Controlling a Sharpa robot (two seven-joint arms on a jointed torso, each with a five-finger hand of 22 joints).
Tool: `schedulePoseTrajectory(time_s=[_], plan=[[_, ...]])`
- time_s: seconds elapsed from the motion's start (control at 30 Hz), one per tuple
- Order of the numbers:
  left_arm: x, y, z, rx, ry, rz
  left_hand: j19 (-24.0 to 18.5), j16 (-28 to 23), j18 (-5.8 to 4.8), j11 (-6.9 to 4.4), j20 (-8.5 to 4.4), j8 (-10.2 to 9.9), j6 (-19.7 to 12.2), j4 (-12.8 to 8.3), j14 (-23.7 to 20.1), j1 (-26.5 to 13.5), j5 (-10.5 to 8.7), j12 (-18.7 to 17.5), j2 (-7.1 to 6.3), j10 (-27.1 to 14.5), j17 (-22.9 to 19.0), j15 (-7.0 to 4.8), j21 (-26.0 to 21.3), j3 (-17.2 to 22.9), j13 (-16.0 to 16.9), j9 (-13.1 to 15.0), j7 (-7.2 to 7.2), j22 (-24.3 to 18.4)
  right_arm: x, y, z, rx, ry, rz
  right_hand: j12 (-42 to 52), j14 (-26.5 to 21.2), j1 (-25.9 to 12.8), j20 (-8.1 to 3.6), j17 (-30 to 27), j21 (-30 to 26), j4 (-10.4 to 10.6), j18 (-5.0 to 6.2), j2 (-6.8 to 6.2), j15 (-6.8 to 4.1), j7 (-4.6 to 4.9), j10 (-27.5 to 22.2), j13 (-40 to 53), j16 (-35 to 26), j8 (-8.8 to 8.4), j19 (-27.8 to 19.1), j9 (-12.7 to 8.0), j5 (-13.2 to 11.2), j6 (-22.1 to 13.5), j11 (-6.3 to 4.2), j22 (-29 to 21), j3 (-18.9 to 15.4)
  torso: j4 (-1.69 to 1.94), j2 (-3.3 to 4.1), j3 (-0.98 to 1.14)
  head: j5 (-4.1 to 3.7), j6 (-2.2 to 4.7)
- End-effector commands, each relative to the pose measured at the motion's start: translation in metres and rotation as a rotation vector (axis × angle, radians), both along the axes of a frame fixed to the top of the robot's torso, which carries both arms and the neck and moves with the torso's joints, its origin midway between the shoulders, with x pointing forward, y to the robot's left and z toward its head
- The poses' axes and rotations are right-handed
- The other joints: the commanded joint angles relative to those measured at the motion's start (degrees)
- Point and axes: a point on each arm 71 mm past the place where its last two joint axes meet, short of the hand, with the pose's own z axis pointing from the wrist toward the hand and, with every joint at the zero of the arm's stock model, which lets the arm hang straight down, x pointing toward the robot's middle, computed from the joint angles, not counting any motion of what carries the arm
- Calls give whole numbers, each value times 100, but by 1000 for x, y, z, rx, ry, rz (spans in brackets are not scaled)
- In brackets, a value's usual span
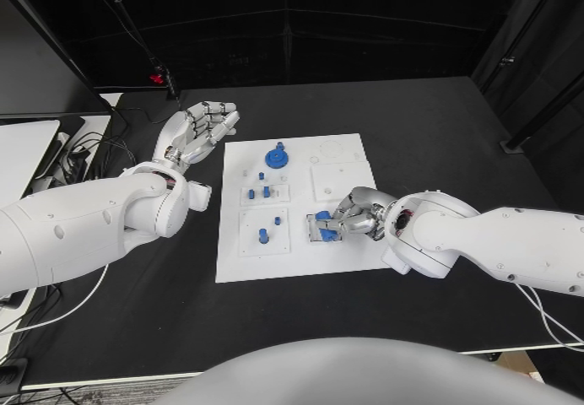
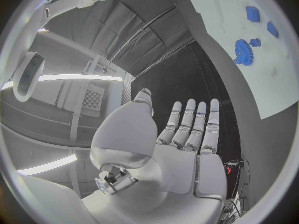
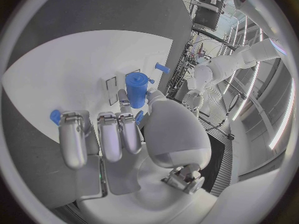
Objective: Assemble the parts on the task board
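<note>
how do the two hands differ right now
The left hand lies off the board, over the black table, fingers straight and holding nothing; the right hand is over the board with fingers curled. The left touches no part; the right's fingers are at a blue part, though whether it is gripped is unclear. Both are silver, on white arms.

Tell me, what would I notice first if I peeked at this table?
Probably the white task board in the middle of the black table, dotted with small blue parts, including a blue gear near its far end. Then the right hand, pinching a blue part over the board, while the left hand is spread beside it.
</note>
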Motion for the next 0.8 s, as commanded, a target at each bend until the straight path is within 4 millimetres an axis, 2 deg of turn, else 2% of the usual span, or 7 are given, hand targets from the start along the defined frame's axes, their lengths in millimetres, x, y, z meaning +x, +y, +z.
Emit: schedulePoseTrajectory(time_s=[0.03,0.8], plan=[[-1,-2,4,-16,-46,-21,15,39,-90,-6,0,22,-42,0,-53,11,29,33,53,-28,-10,2,33,-40,-8,-7,770,-7,-1,1,-1,-34,12,26,14,596,49,-22,1510,19,-6,-86,0,-26,-17,596,1508,14,30,597,5,12,15,4,1509,-20,5,-1,3,1,0],[0,-3,4,-16,-44,-22,15,39,-90,-6,0,22,-42,0,-53,11,29,33,53,-28,-10,2,33,-40,-8,-7,770,-7,2,5,-1,-30,3,28,14,596,-45,-25,1510,19,52,-86,4,-27,1,596,1508,14,57,597,37,-191,-31,17,1509,-226,2,0,1,16,0]])
